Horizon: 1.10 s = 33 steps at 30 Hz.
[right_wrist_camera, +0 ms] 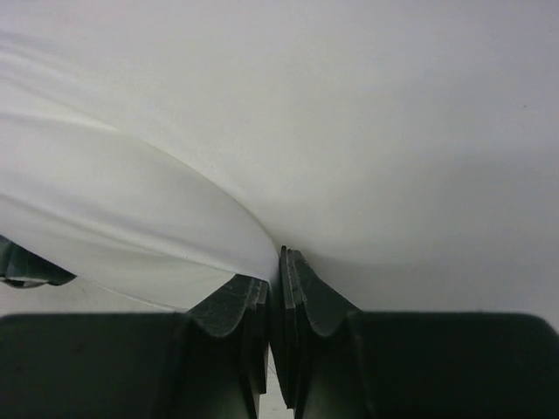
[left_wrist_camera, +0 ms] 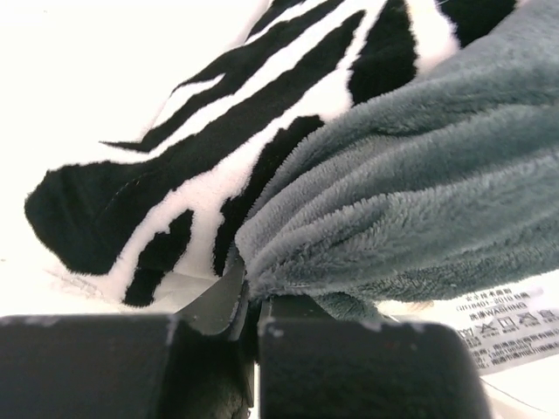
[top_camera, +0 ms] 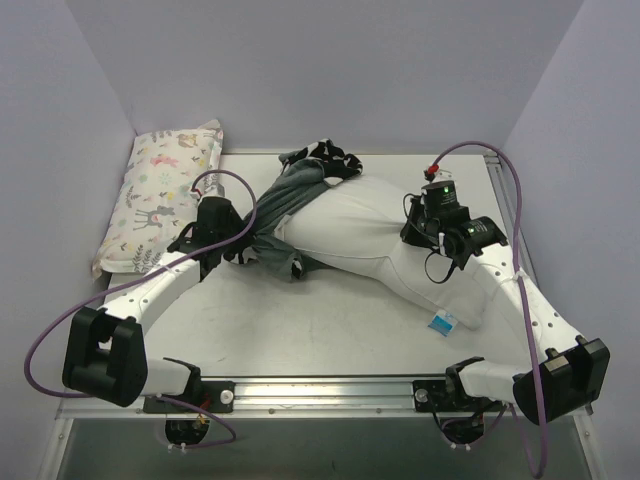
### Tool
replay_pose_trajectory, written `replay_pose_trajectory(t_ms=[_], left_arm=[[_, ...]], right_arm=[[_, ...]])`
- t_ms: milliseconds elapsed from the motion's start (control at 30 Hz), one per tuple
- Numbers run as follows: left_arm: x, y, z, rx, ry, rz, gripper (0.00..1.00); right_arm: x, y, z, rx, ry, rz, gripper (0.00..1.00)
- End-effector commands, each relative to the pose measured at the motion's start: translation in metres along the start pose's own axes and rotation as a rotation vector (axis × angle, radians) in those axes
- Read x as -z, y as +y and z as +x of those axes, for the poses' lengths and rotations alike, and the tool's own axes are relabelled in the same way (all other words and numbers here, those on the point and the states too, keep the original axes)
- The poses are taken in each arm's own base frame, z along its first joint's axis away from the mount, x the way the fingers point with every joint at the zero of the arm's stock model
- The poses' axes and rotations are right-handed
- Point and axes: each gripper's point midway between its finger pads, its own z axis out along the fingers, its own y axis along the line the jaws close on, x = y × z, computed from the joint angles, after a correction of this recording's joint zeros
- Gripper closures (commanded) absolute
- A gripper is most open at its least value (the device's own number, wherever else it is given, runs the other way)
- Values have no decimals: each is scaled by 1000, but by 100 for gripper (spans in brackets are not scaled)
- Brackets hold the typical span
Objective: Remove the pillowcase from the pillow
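Note:
The white pillow lies slantwise across the middle of the table, its blue-and-white tag at the near right corner. The dark grey-green pillowcase is bunched over the pillow's left end, and its black-and-white striped inner side shows at the back. My left gripper is shut on a fold of the plush pillowcase at its near left edge, the jaws pinching the fabric. My right gripper is shut on a pinch of the white pillow, the jaws pressed together on it.
A smaller pillow with a pastel animal print lies along the left wall at the back. A white care label hangs from the pillowcase. Grey walls close in the table on three sides. A metal rail runs along the near edge.

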Motion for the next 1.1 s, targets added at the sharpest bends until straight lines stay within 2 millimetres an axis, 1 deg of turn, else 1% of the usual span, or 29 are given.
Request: replay_pose_trajectory(t_ms=[0, 67, 100, 133, 167, 200, 233, 267, 300, 333, 400, 433, 467, 500, 533, 567, 600, 633, 700, 733, 800, 833, 867, 900, 933, 967, 1000, 1033, 1067], left_arm=[[-18, 74, -14, 3, -77, -248, 100], [-25, 70, -1, -21, -49, -226, 100], [-32, 69, 12, -39, -4, -209, 100], [-39, 55, 16, -53, 2, -147, 100], [-44, 49, 27, -72, 32, -106, 100], [-50, 50, 46, -74, 90, -91, 100], [-53, 41, 61, -96, 119, -63, 100], [-58, 29, 64, -107, 107, -16, 100], [-63, 28, 77, -116, 138, -16, 100], [-63, 20, 88, -135, 156, -1, 100], [-65, 15, 101, -144, 173, 6, 100], [-63, 15, 107, -144, 181, 8, 100], [-62, 10, 112, -149, 185, 28, 100], [-60, 7, 115, -140, 186, 41, 100], [-57, 7, 118, -138, 189, 47, 100], [-52, 3, 120, -138, 189, 62, 100], [-49, 1, 121, -138, 188, 69, 100], [-46, 3, 125, -142, 192, 71, 100], [-37, -4, 125, -142, 181, 94, 100], [-34, -1, 129, -141, 187, 92, 100], [-26, -6, 128, -133, 177, 111, 100], [-24, -5, 128, -132, 174, 111, 100], [-20, -5, 125, -128, 163, 119, 100], [-18, -5, 123, -122, 157, 117, 100], [-16, -5, 122, -119, 153, 119, 100], [-11, -8, 117, -117, 141, 129, 100], [-10, -9, 114, -114, 127, 123, 100], [-7, -8, 111, -115, 126, 116, 100], [-6, -9, 108, -115, 117, 110, 100]], right_arm=[[22, -51, -19, -12, -76, 192, 100], [18, -44, -14, 10, -65, 169, 100], [14, -37, -9, 29, -58, 136, 100], [15, -29, -7, 47, -57, 101, 100], [16, -22, -6, 59, -61, 78, 100], [18, -5, -2, 104, -77, 34, 93], [23, 2, -3, 133, -98, 21, 71], [27, 8, -5, 154, -116, 16, 56], [32, 15, -8, 179, -134, 11, 43], [37, 30, -3, 230, -139, -32, 27], [45, 48, -4, 288, -184, -61, 17], [48, 55, -2, 323, -196, -72, 10], [53, 77, 10, 414, -199, -125, 7], [53, 82, 10, 453, -223, -105, 5], [46, 90, 17, 505, -212, -94, 1], [45, 103, 26, 579, -211, -107, 0], [41, 104, 27, 612, -223, -72, 0], [26, 108, 37, 659, -194, -45, 0], [11, 117, 42, 710, -188, -17, 0], [-9, 114, 52, 746, -155, 43, 0], [-27, 117, 59, 778, -128, 77, 0], [-44, 116, 73, 810, -89, 108, 0], [-52, 116, 76, 810, -89, 129, 0], [-59, 113, 74, 806, -94, 171, 0], [-73, 106, 82, 815, -70, 227, 0], [-76, 97, 83, 834, -53, 288, 3], [-79, 97, 78, 822, -48, 309, 9], [-84, 89, 79, 787, -35, 344, 38], [-83, 82, 75, 766, -35, 371, 72]])
